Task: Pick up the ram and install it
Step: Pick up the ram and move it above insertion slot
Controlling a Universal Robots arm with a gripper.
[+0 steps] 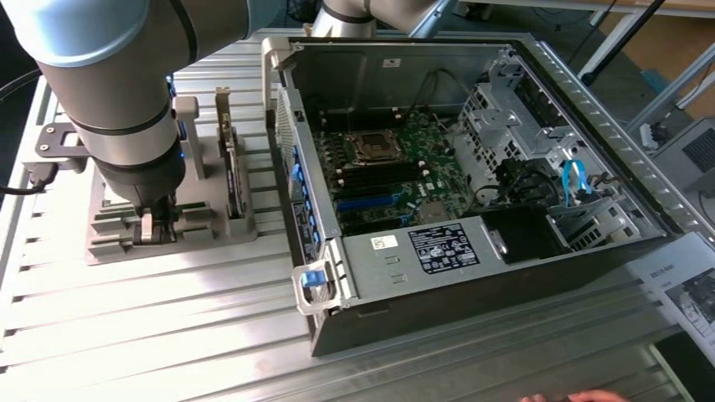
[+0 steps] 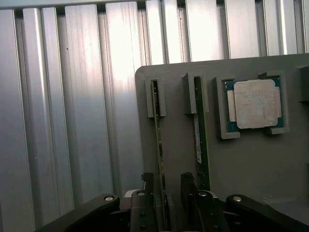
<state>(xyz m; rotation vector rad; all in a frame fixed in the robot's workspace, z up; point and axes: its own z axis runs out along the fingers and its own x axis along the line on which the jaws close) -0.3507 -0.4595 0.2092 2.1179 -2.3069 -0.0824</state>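
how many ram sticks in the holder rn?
2 ram sticks, on edge in neighbouring slots of the grey holder: one stick beside the processor, the other stick a slot farther, flanked by the open gripper. More may be hidden off-frame.

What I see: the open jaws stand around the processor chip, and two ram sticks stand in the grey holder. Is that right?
No. The wrist view shows the open jaws around one ram stick; the processor chip lies apart in its recess.
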